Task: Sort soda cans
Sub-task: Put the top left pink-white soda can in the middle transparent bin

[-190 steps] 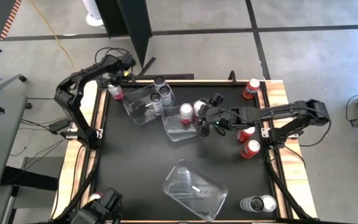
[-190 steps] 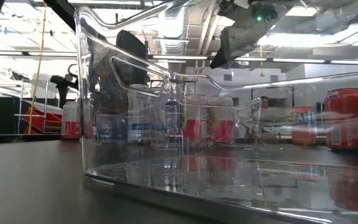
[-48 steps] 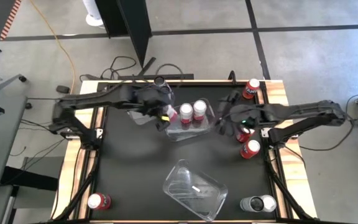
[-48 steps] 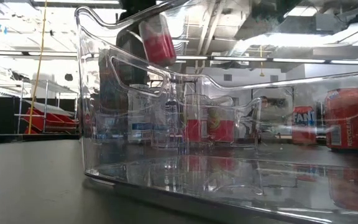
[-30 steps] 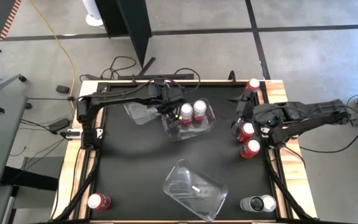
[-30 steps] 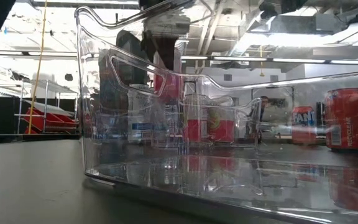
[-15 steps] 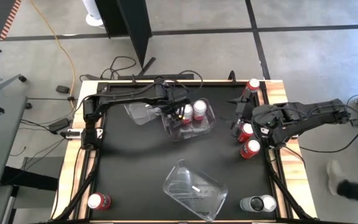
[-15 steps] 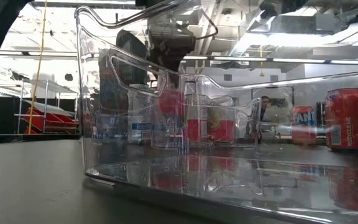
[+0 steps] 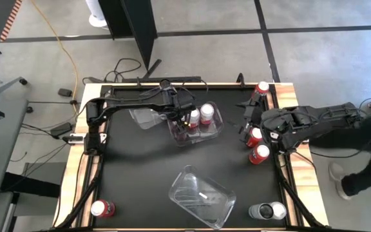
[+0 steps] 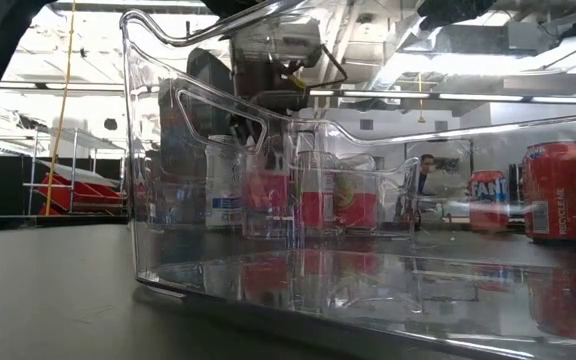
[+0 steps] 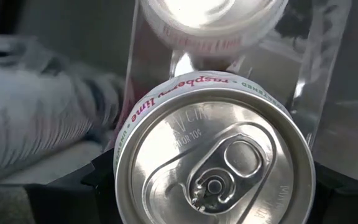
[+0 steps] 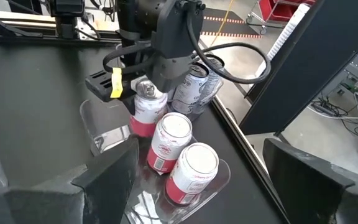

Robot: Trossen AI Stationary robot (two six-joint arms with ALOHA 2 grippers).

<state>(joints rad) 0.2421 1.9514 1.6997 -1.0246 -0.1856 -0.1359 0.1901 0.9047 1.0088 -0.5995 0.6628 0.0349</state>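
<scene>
My left gripper [image 9: 184,120] reaches steeply down into the middle clear bin [image 9: 212,132], shut on a white-and-red soda can [image 12: 145,112] with a silver top [image 11: 213,168]. Two more white-and-red cans [image 9: 194,116] [image 9: 205,113] stand in that bin beside it. In the high view the gripper hides the held can. My right gripper [image 9: 243,122] hovers open and holds nothing at the table's right side, next to red cans [image 9: 255,136] [image 9: 259,153] that stand on the table. My left gripper pinches the can's side wall just under the top rim [image 11: 124,169], one finger on each side. The fingers come from above, pointing steeply down. The can stays upright with its lower part inside the bin. Whether its base rests on the bin's floor I cannot tell.
A second clear bin [image 9: 140,118] with grey cans [image 12: 194,87] stands just left of the middle one. A third clear bin [image 9: 201,191] lies near the front. Loose cans stand at the far right [image 9: 261,88], near right [image 9: 268,211] and near left [image 9: 102,208]. A person [image 9: 359,154] walks by the table's right side.
My left gripper has gone down with the white-and-red can, from above the middle bin's rim into the bin beside the two cans standing there. The can has stayed upright in the hold. A person has come closer along the table's right side.
</scene>
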